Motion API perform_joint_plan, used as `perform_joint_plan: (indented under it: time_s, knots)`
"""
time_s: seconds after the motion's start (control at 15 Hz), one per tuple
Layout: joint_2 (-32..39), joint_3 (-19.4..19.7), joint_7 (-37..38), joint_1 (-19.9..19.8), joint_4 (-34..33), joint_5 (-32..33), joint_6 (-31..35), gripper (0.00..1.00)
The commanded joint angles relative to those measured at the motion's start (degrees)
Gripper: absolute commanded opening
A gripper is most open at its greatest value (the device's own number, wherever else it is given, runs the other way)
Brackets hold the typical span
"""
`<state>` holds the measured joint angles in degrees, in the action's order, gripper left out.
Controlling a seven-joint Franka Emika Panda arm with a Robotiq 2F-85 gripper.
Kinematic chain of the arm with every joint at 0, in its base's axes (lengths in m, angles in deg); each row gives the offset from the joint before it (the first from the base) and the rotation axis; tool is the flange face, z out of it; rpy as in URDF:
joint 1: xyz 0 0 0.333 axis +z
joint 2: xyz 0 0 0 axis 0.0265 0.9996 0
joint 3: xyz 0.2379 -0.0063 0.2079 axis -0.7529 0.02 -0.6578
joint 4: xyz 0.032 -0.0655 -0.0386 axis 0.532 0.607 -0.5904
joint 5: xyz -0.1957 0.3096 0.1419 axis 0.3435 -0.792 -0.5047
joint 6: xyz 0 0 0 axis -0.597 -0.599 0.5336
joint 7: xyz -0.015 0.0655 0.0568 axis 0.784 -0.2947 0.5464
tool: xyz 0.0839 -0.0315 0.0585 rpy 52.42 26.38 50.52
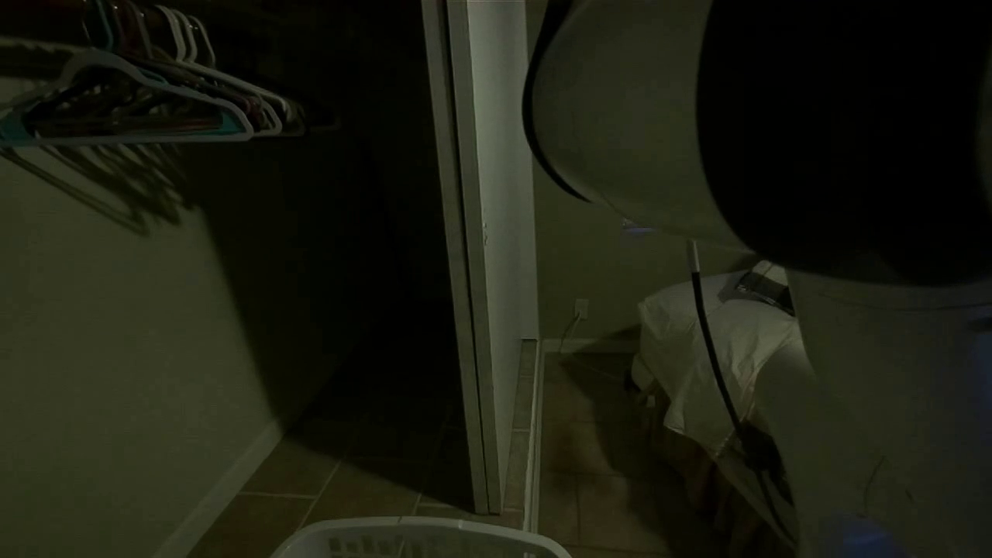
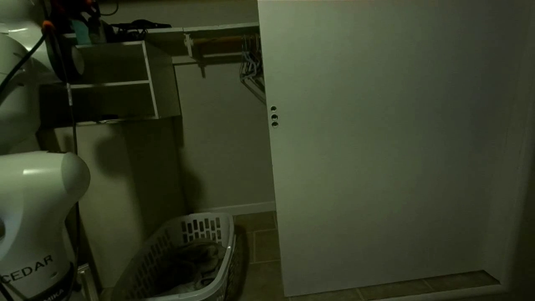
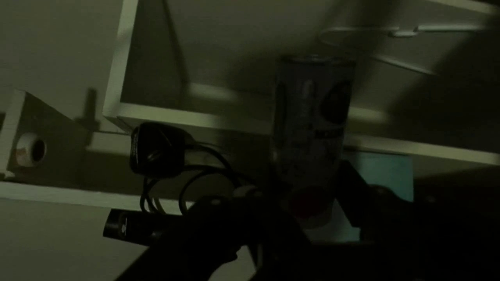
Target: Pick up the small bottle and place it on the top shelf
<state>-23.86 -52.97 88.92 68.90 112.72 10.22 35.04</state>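
Bottle (image 3: pixel 312 121) fast in the claw (image 3: pixel 308 187)

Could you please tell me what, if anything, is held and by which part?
A printed can, gripped by its sides, near the end lower in the wrist view.

Shelf (image 2: pixel 223 27), dark cables (image 2: pixel 136 28) on top, tiled floor (image 2: pixel 262 274) under basket (image 2: pixel 229 244)

The small bottle (image 3: pixel 310 132), a printed cylinder with a rimmed end and a dull red patch, was gripped near that patch, almost vertical in the wrist view; the top shelf (image 2: pixel 221 27) showed a pale front edge; whether they touched was unclear.
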Motion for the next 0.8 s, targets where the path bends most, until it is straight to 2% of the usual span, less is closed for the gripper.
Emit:
perform_joint_plan:
  time_s: [0.0,0.13,0.27,0.4,0.6,0.73]
  knots:
    - [-0.6,1.6,3.1,2.4,-0.5,3.7,-5.7,0.19]
    - [-0.5,1.3,1.5,2.8,-0.4,3.9,-7.5,0.19]
    - [-1.3,1.7,-0.4,3.7,0.6,4.9,-13.4,0.19]
    - [-0.7,2.0,-2.5,4.3,0.1,6.4,-15.7,0.19]
    - [0.9,3.1,-4.4,4.9,-1.3,9.5,-12.6,0.19]
    - [1.6,3.7,-9.3,4.9,-1.3,11.6,-9.5,0.19]
